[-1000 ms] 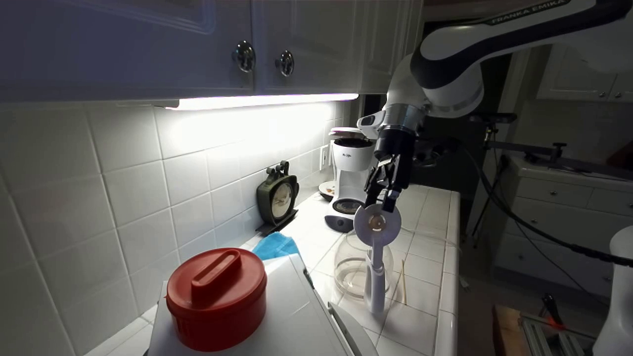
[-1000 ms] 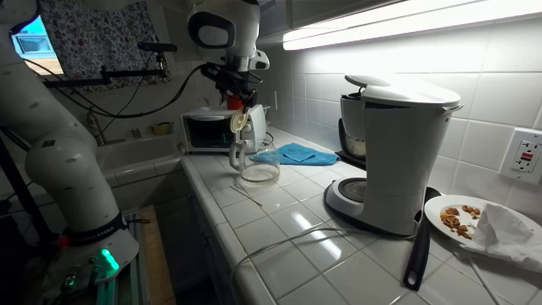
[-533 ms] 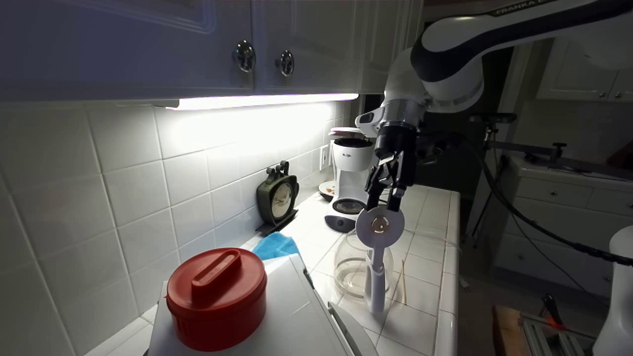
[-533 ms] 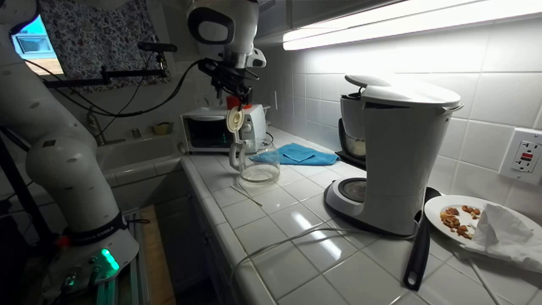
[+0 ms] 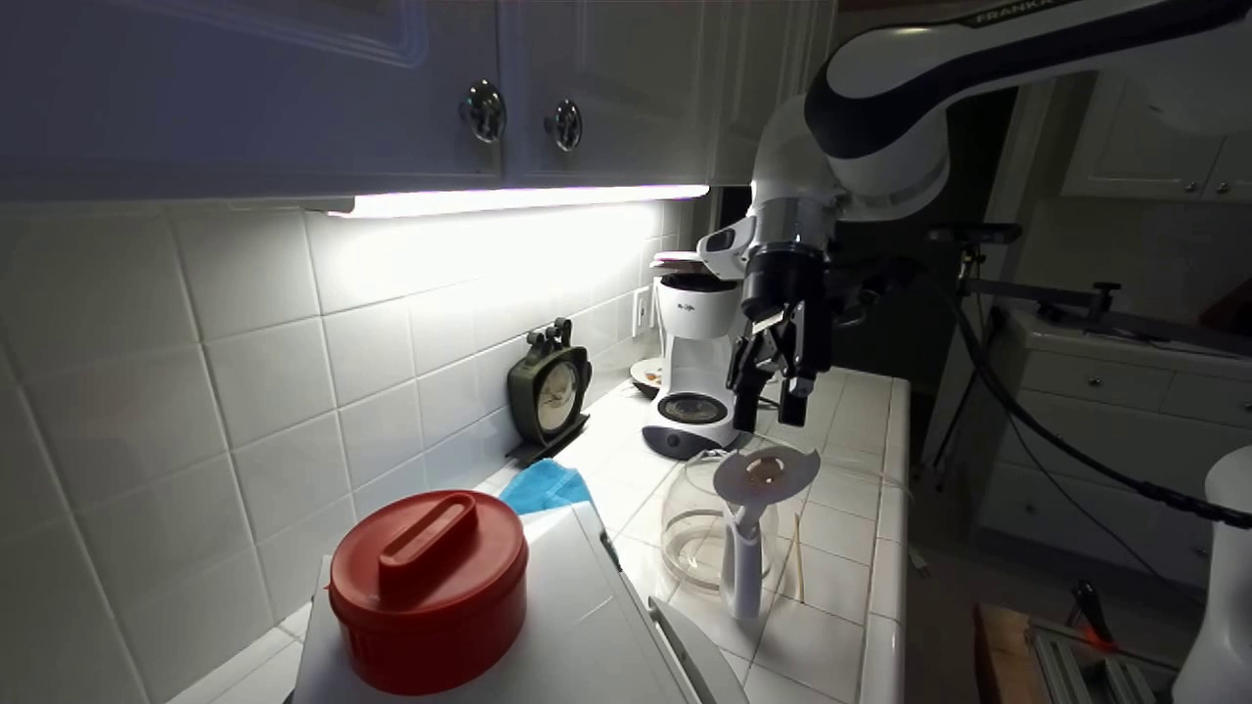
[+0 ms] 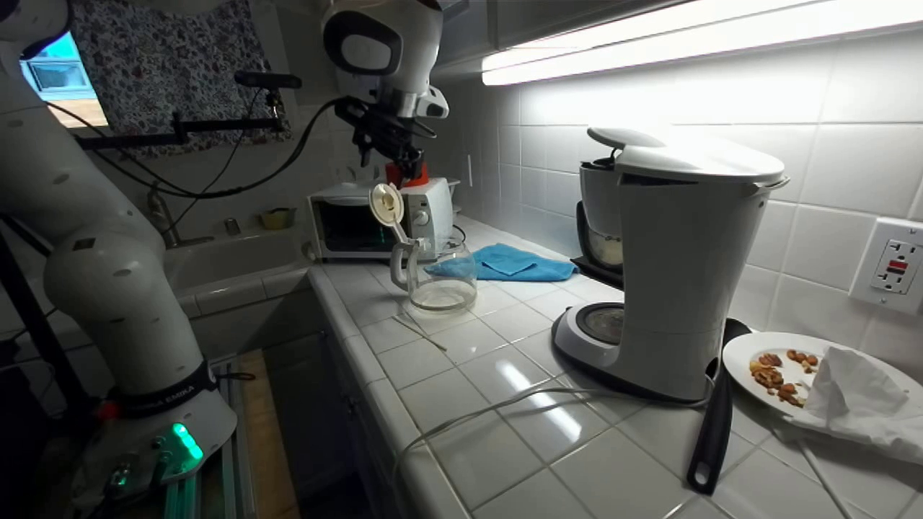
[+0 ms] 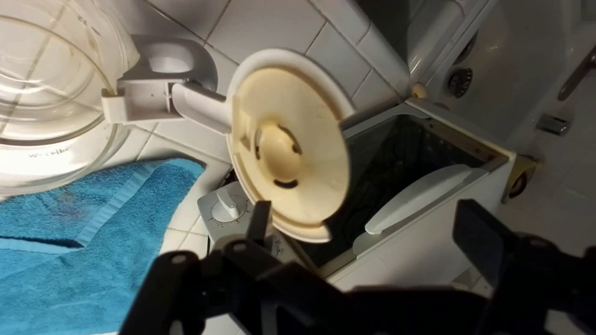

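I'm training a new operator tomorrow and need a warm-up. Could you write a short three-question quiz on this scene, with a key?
1. True or false: the lid of the glass carafe is swung open.
2. What stands on top of the toaster oven? a) the blue towel b) the red container c) the white plate
3. Is the gripper holding anything, and how do its jaws stand?

Key
1. True.
2. b.
3. Nothing is held; the jaws stand open.

The lid (image 7: 307, 144) is cream and white, the towel (image 7: 102, 242) blue, the curtain (image 6: 169, 68) floral
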